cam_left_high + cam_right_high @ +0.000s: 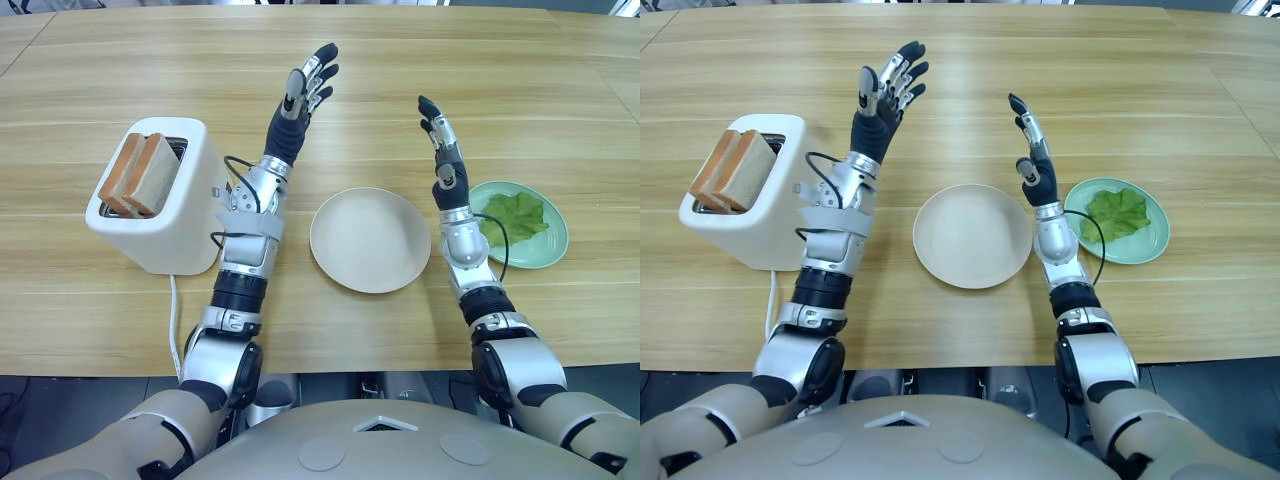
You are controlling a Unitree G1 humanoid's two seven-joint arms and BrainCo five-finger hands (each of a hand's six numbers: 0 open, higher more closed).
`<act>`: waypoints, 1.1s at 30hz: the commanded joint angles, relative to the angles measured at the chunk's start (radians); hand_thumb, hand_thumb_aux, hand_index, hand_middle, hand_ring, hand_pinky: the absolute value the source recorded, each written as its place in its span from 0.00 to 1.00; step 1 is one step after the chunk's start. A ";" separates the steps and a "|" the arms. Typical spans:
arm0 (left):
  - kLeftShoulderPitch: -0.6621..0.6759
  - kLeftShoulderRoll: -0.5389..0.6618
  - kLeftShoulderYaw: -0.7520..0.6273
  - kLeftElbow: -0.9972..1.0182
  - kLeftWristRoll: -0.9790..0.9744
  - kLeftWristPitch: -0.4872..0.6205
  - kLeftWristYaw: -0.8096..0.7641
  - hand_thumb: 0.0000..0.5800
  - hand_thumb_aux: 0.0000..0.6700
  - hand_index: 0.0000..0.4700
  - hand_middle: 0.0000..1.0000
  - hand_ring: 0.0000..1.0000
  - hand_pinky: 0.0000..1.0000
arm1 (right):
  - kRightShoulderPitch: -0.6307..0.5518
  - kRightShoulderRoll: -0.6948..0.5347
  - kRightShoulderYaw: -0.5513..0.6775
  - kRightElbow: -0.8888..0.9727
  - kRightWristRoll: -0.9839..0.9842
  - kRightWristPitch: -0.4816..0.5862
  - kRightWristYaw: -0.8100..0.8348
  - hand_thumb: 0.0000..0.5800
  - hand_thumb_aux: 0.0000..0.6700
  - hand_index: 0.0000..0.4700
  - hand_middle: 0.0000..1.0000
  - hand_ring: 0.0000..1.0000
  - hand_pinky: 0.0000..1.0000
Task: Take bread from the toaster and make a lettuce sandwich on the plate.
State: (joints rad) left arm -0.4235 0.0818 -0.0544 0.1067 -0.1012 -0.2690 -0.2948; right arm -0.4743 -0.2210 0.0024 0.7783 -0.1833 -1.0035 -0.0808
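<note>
A white toaster point(165, 205) stands at the left of the wooden table with two slices of bread point(140, 172) sticking up out of its slots. A beige plate point(369, 239) lies bare in the middle. At the right a green plate point(548, 245) carries a lettuce leaf point(516, 215). My left hand point(306, 88) is raised beyond the toaster's right side, fingers spread, holding nothing. Between the two plates my right hand point(440, 135) also stands upright with straight fingers and nothing in it.
The toaster's white cord point(174, 320) runs down over the table's near edge. Bare wood stretches across the far half of the table point(450, 50).
</note>
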 commanded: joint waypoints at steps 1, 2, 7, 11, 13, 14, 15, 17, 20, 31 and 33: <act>0.096 0.080 0.010 -0.173 -0.113 -0.075 -0.147 0.00 0.00 0.00 0.00 0.00 0.00 | 0.021 -0.022 -0.017 -0.043 0.018 0.017 0.013 0.00 0.00 0.00 0.00 0.00 0.00; 0.140 0.116 0.027 -0.239 -0.180 -0.087 -0.197 0.00 0.00 0.00 0.00 0.00 0.00 | 0.025 -0.026 -0.021 -0.050 0.021 0.021 0.015 0.00 0.00 0.00 0.00 0.00 0.00; 0.275 0.262 0.245 -0.452 -0.515 -0.057 -0.287 0.00 0.00 0.00 0.00 0.00 0.00 | 0.037 -0.027 -0.023 -0.077 0.017 0.035 0.011 0.00 0.00 0.00 0.00 0.00 0.00; 0.313 0.377 0.445 -0.382 -0.450 -0.110 -0.261 0.00 0.00 0.00 0.00 0.00 0.00 | 0.046 -0.022 -0.023 -0.093 0.009 0.042 0.005 0.00 0.00 0.00 0.00 0.00 0.00; 0.329 0.427 0.520 -0.301 -0.310 -0.182 -0.239 0.00 0.00 0.00 0.00 0.00 0.00 | 0.051 -0.023 -0.024 -0.099 0.009 0.045 0.005 0.00 0.00 0.00 0.00 0.00 0.00; 0.338 0.454 0.550 -0.257 -0.236 -0.218 -0.224 0.00 0.00 0.00 0.00 0.00 0.00 | 0.055 -0.025 -0.026 -0.103 0.010 0.047 0.006 0.00 0.00 0.00 0.00 0.00 0.00; 0.348 0.479 0.572 -0.215 -0.170 -0.250 -0.208 0.00 0.00 0.00 0.00 0.00 0.00 | 0.059 -0.028 -0.027 -0.106 0.011 0.049 0.007 0.00 0.00 0.00 0.00 0.00 0.00; 0.366 0.523 0.609 -0.133 -0.065 -0.311 -0.176 0.00 0.00 0.00 0.00 0.00 0.00 | 0.068 -0.034 -0.031 -0.115 0.014 0.052 0.008 0.00 0.00 0.00 0.00 0.00 0.00; 0.384 0.573 0.623 -0.013 0.074 -0.386 -0.118 0.00 0.00 0.00 0.00 0.00 0.00 | 0.089 -0.049 -0.040 -0.136 0.013 0.059 0.005 0.00 0.00 0.00 0.00 0.00 0.00; 0.429 0.760 0.467 0.326 0.694 -0.498 0.327 0.00 0.00 0.00 0.00 0.00 0.00 | 0.144 -0.083 -0.070 -0.192 0.019 0.087 0.000 0.00 0.00 0.00 0.00 0.00 0.00; 0.429 0.780 0.430 0.352 0.733 -0.487 0.381 0.00 0.00 0.00 0.00 0.00 0.00 | 0.145 -0.084 -0.070 -0.193 0.021 0.089 0.001 0.00 0.00 0.00 0.00 0.00 0.00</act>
State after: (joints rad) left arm 0.0069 0.8444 0.4203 0.4245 0.5718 -0.7646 0.0315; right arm -0.3383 -0.2967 -0.0515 0.6002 -0.1673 -0.9238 -0.0810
